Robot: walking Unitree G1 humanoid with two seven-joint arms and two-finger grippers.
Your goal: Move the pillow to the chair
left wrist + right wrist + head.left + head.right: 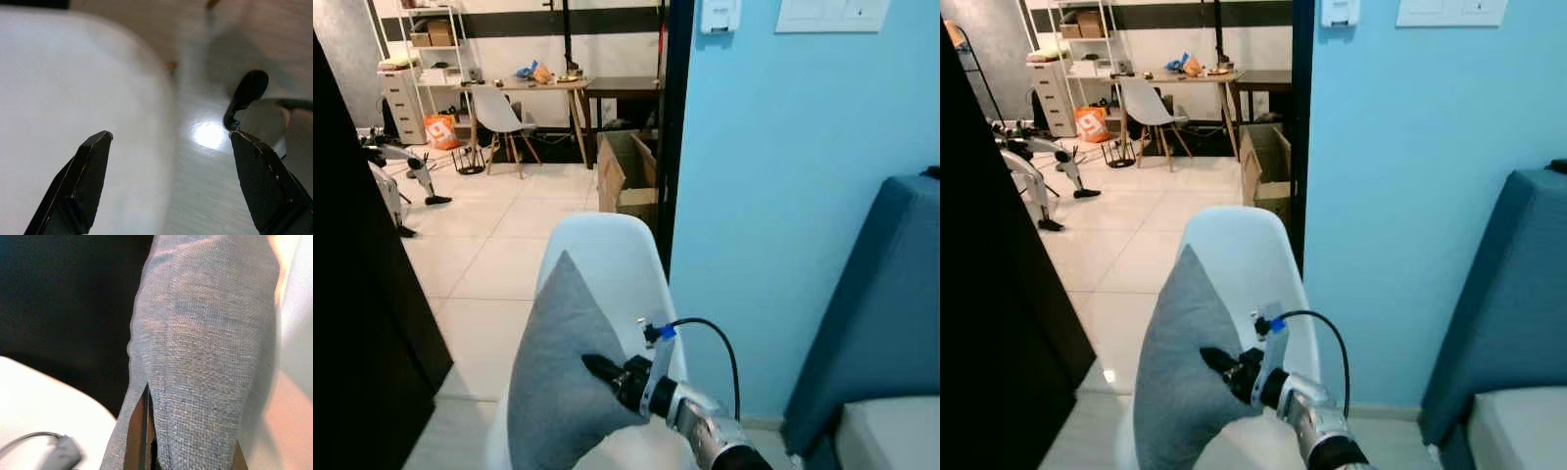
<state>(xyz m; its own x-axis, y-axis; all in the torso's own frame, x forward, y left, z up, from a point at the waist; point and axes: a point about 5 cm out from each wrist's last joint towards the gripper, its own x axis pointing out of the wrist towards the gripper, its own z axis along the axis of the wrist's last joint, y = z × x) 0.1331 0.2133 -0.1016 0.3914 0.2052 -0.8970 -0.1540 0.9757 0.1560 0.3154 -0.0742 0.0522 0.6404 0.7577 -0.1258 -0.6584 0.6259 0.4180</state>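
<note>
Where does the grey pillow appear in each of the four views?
Left eye view: the pillow stands lower centre-left against the white chair, pinched by the right gripper.
Right eye view: lower centre-left, same pose.
Left wrist view: I can't make it out; the open jaws of the left gripper frame the pale chair surface.
Right wrist view: close-up grey weave.
Shared landmark: the white chair.

We lose the grey pillow's (pixel 563 377) lower end and the white chair's (pixel 617 264) seat at the bottom edge, and the right gripper's (pixel 597 370) fingertips sink into fabric.
</note>
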